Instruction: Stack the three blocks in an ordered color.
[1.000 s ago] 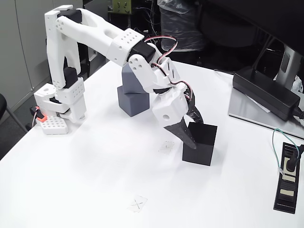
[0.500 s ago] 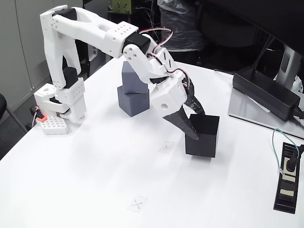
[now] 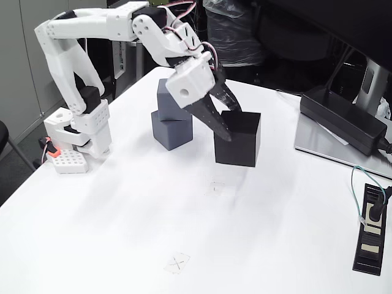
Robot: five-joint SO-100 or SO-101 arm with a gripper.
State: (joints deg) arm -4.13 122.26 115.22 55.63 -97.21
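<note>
Tabletop (image 3: 122, 245), white, seen from a fixed view standing above one corner. Nearest item: a small taped square with an X drawn on it (image 3: 177, 263); a second faint taped mark (image 3: 215, 187) lies further in. At the right edge, a black power strip (image 3: 371, 236) with a green-and-white cable plugged in; no readable writing on it.

Black block (image 3: 239, 139): a cube with no long axis, held upright with its top face level, one vertical edge turned toward the camera. It hangs clear of the table, above the faint taped mark and just right of the grey stack without touching it. No label or marking on any visible face.

Gripper (image 3: 225, 125): white body, dark fingers pointing down and right, still fairly wide open, gripping the black block's upper left corner.

Grey stack: darker slate-grey block (image 3: 170, 103) resting on the medium grey block (image 3: 171, 133), the upper one turned slightly against the lower. Both unmarked.

Arm base (image 3: 76, 138): white, at the left table edge.

Black power brick (image 3: 346, 119): flat, lying at the far right.
</note>
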